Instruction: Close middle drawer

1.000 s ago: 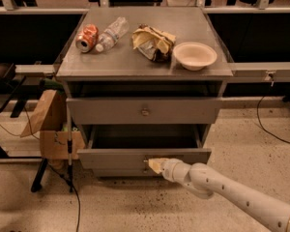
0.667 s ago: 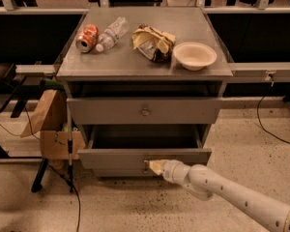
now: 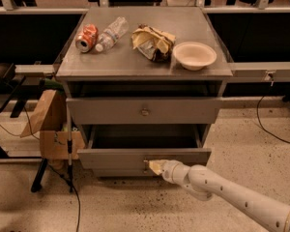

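Note:
The middle drawer (image 3: 111,159) of the gray cabinet stands pulled out, its low flat front panel forward of the cabinet face and its dark tray showing behind it. My gripper (image 3: 153,166) sits at the centre of that front panel, its cream tip right at the small knob. The white arm reaches in from the lower right corner. Above it, the taller drawer (image 3: 144,111) with a brassy knob is pushed in.
On the cabinet top (image 3: 135,64) lie a red can (image 3: 87,37), a clear bottle (image 3: 111,33), a crumpled chip bag (image 3: 152,42) and a white bowl (image 3: 194,55). Cardboard pieces (image 3: 50,124) and a stand with cables are at the left. A speckled floor lies in front.

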Robot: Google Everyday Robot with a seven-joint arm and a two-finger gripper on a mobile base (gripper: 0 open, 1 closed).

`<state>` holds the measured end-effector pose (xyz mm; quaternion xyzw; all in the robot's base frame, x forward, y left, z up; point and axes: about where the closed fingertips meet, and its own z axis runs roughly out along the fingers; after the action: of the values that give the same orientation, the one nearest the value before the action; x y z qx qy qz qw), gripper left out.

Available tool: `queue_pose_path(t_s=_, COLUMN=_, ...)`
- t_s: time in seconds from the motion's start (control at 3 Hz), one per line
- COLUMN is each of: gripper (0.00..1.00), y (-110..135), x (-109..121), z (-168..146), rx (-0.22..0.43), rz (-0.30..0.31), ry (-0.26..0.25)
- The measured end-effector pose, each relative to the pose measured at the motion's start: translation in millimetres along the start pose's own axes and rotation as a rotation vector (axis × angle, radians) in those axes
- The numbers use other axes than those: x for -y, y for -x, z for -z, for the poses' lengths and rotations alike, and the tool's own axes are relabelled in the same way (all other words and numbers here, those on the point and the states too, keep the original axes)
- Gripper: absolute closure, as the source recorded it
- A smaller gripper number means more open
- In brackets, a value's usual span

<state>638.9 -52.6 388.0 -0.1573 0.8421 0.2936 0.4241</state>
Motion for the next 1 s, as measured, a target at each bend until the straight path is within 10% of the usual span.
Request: queue_pose_path(t_s=1.0, gripper=1.0, y=-6.4, x=6.2, z=-4.5, rx=0.001, rz=-0.003, ry=-0.029)
